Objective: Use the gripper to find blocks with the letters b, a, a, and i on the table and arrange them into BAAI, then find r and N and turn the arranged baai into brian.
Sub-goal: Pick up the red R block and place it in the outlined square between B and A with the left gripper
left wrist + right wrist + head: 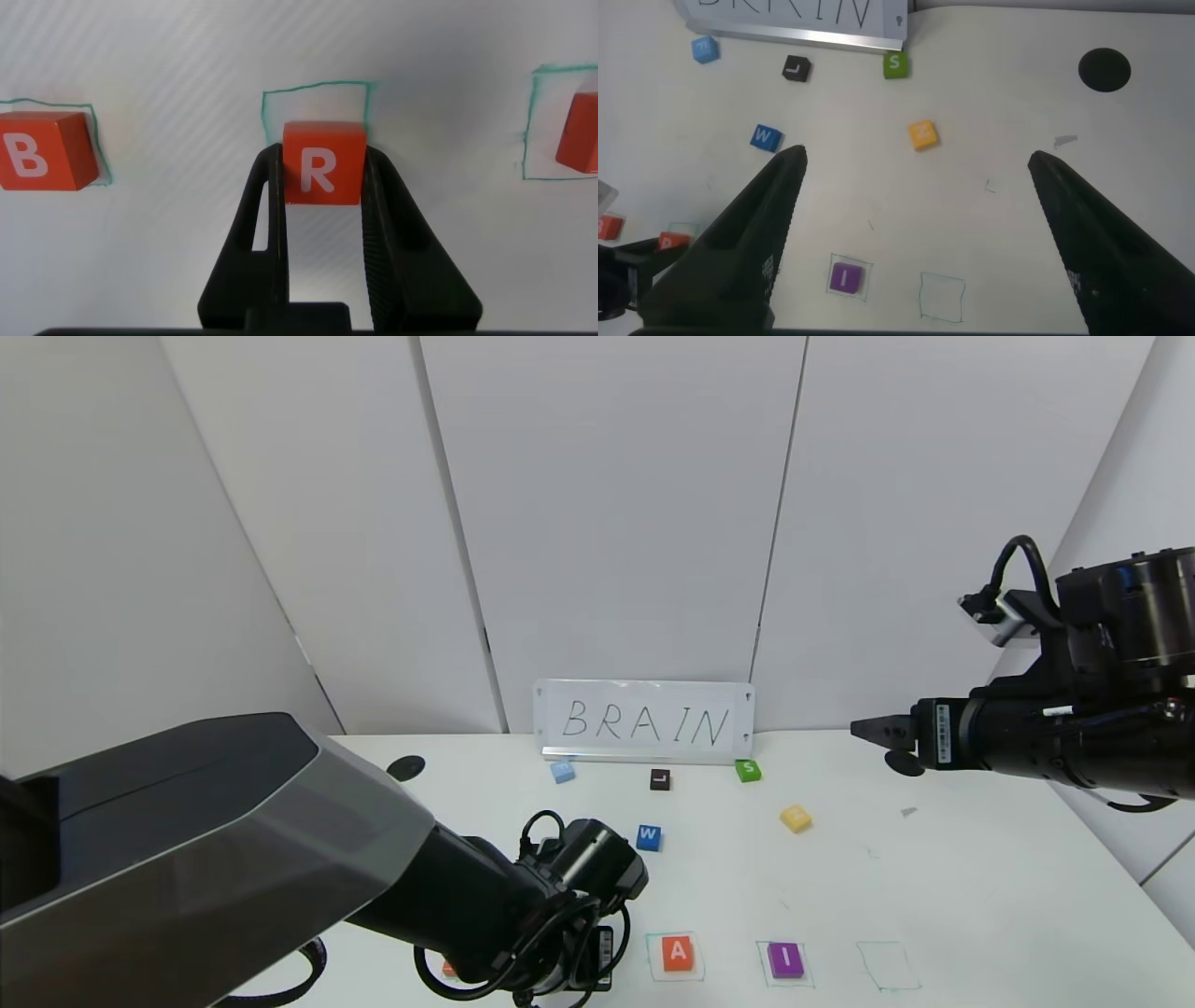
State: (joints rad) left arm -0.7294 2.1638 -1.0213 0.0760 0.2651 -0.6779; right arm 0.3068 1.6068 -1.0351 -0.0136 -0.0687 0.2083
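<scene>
Between the fingers of the left end effector (322,187) sits the orange r (322,161), held at its two side faces with the letter upright toward the wrist camera. The block lies at the near edge of a green drawn square (316,107) on the table (187,56), partly over that square's near line, so the square's centre is straight ahead of the fingers, along their own axis. I judge the block is being set into the second slot of the row, and whether it rests on the table or hangs just above it cannot be told.

To one side, the orange B (37,149) fills its own square; on the other side the edge of an orange block (584,135) shows in the next square. From the head view the A (678,952) and the purple I (785,959) stand in their squares further to the robot's right, with one blank square (889,966) beyond them.

The yellow N (795,818) lies well apart, mid-table, nearer the right arm. The right end effector (878,733) hangs high over the table's right side; its wrist view shows the fingers spread wide and holding nothing. The N lies ahead of those fingers, between their lines.
</scene>
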